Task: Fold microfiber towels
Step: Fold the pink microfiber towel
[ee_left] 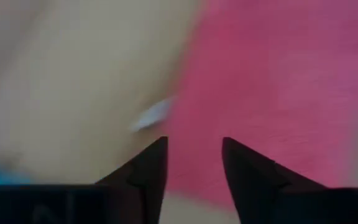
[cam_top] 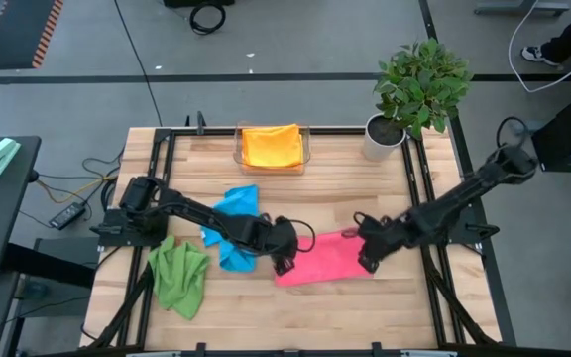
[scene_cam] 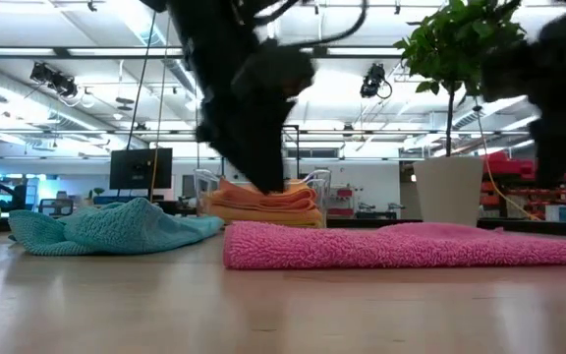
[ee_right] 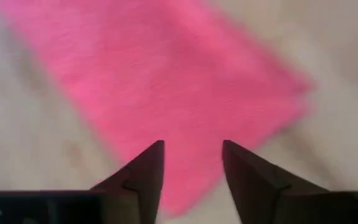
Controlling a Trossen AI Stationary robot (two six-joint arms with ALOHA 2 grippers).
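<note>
Both grippers — left (cam_top: 284, 260) at nine o'clock of the pink towel (cam_top: 325, 260), right (cam_top: 369, 256) at three — fingers parted, seemingly holding nothing.

Potted plant (cam_top: 419, 84) at table's (cam_top: 365, 307) far right corner; clear tray (cam_top: 306, 149) at far edge.

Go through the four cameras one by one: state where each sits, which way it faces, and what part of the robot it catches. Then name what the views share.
High view: above the table, looking straight down; both arms, left pincer and right pincer at the ends of the pink towel.
Low view: at tabletop height, looking level across; dark arms come in from above.
Left wrist view: on the left arm, looking past its parted fingers.
Right wrist view: on the right arm, past its parted fingers.
Shared: all four show the pink towel.
</note>
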